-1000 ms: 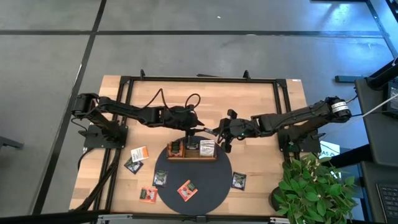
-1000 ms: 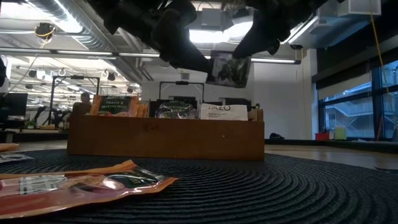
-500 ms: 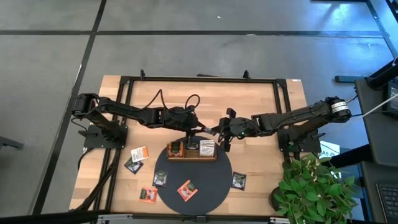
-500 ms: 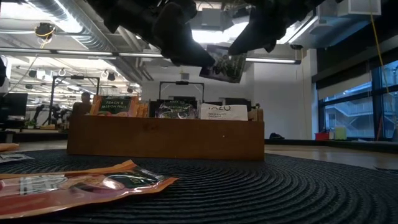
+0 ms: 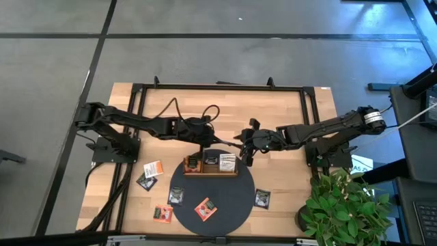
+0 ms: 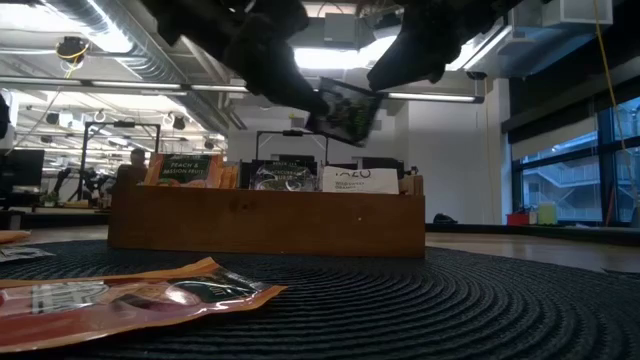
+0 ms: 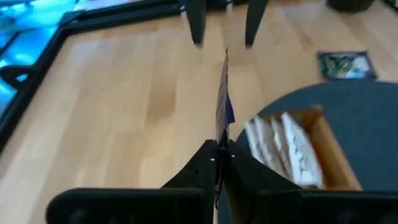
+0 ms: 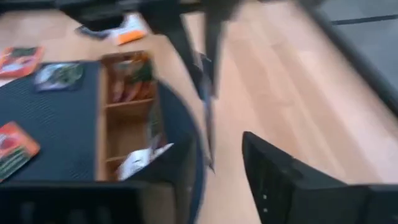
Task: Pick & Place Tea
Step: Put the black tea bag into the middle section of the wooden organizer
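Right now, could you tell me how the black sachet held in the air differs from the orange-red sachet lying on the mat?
The black sachet hangs tilted above the wooden tray, pinched in the shut left gripper; the orange-red sachet lies flat on the mat, untouched. One is dark, the other bright. Both are small flat tea packets. The right gripper stands open beside the black sachet.

We see a brown wooden tray [image 5: 211, 171] on a dark grey ribbed mat [image 5: 225, 201], orange-red sachets [image 5: 204, 208] and pale wood table [image 5: 273, 116].

Both pincers crowd the air above the tray [image 5: 211, 171] — bare wooden table [image 5: 287, 102] beyond stays open.
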`<state>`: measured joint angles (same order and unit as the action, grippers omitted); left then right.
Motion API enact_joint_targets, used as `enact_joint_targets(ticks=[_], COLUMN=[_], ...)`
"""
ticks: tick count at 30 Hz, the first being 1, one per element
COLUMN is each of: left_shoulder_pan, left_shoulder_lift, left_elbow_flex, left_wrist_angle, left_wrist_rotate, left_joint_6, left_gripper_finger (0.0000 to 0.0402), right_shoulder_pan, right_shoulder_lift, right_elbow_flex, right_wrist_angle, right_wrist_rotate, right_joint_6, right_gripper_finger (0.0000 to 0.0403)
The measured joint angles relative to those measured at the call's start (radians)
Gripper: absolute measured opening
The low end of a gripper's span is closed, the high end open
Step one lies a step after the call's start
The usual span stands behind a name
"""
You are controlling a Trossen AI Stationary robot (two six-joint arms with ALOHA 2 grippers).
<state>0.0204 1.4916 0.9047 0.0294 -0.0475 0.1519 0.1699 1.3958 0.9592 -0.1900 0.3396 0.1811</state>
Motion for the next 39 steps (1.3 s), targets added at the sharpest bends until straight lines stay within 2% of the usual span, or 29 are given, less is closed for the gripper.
enact_joint_targets(ticks=[3, 5, 7, 11, 13, 15, 18, 22, 27, 33, 39], left_shoulder_pan=[0.0, 0.0, 0.0, 0.003, 0.001, -0.01, -0.029, -0.049, -0.06, -0.06, -0.06], left_shoulder_lift=[-0.076, -0.152, -0.239, -0.424, -0.478, -0.502, -0.501, -0.488, -0.488, -0.488, -0.488], left_elbow_flex=[-0.002, -0.046, -0.134, -0.371, -0.488, -0.583, -0.684, -0.718, -0.718, -0.718, -0.718], left_wrist_angle=[-0.093, -0.086, -0.009, 0.28, 0.486, 0.695, 0.931, 1.023, 1.039, 1.045, 1.045], left_wrist_rotate=[-0.038, -0.04, -0.04, -0.035, 0.015, 0.078, 0.086, 0.072, 0.055, 0.058, 0.066], left_joint_6=[-0.021, -0.04, -0.072, -0.128, -0.136, -0.159, -0.181, -0.183, -0.167, -0.15, -0.149], left_gripper_finger=[0.0011, 0.0013, 0.0013, 0.0012, 0.0013, 0.0013, 0.0013, 0.0014, 0.0014, 0.0014, 0.0015], right_shoulder_pan=[0.002, 0.012, 0.027, 0.054, 0.057, 0.057, 0.057, 0.055, 0.041, 0.024, 0.003], right_shoulder_lift=[-0.012, -0.014, -0.014, 0.002, 0.023, 0.05, 0.107, 0.187, 0.286, 0.342, 0.364], right_elbow_flex=[0.001, 0.001, 0.001, 0.001, 0.001, 0.001, 0.001, 0.001, 0.003, 0.056, 0.104], right_wrist_angle=[-0.014, -0.026, -0.025, 0.061, 0.175, 0.314, 0.491, 0.69, 0.914, 0.95, 0.946], right_wrist_rotate=[0.093, 0.127, 0.126, 0.142, 0.157, 0.157, 0.157, 0.151, 0.016, -0.001, -0.001], right_joint_6=[0.027, 0.023, 0.019, -0.051, -0.107, -0.158, -0.277, -0.369, -0.401, -0.397, -0.396], right_gripper_finger=[0.017, 0.0188, 0.02, 0.0212, 0.0215, 0.0215, 0.0215, 0.0215, 0.0215, 0.0208, 0.0166])
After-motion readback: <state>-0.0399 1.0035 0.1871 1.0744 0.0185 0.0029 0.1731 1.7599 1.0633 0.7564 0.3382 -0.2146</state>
